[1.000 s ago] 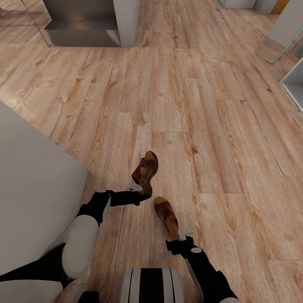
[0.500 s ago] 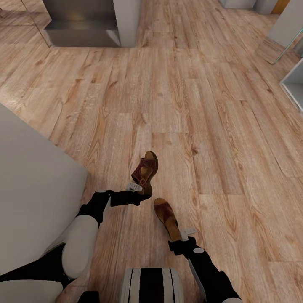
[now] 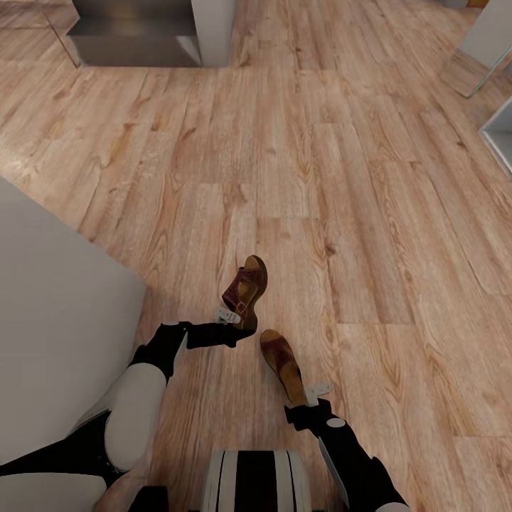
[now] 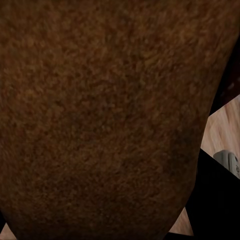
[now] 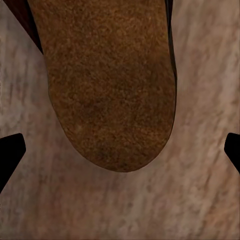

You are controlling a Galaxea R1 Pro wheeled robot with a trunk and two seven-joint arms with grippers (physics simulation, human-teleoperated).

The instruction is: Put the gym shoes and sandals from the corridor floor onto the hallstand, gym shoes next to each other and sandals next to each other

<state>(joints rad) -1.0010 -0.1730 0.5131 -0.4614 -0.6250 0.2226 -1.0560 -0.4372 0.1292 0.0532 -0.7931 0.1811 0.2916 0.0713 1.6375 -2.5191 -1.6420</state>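
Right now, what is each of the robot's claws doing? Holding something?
Left gripper: shut on one brown sandal, held tilted above the floor.
Right gripper: open around one end of the other sandal, not gripping it.

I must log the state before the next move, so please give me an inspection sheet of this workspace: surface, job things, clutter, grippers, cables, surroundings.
Surface: wood-plank corridor floor, bare ahead.
Job's things: two brown sandals; left sandal tilted on its side, right sandal sole-down. Gym shoes: nothing seen.
Clutter: nothing seen.
Grippers: left gripper at the left sandal's end, right gripper at the right sandal's end; left shut on its sandal, right open.
Cables: nothing seen.
Surroundings: pale grey block at the robot's left; grey unit far ahead.
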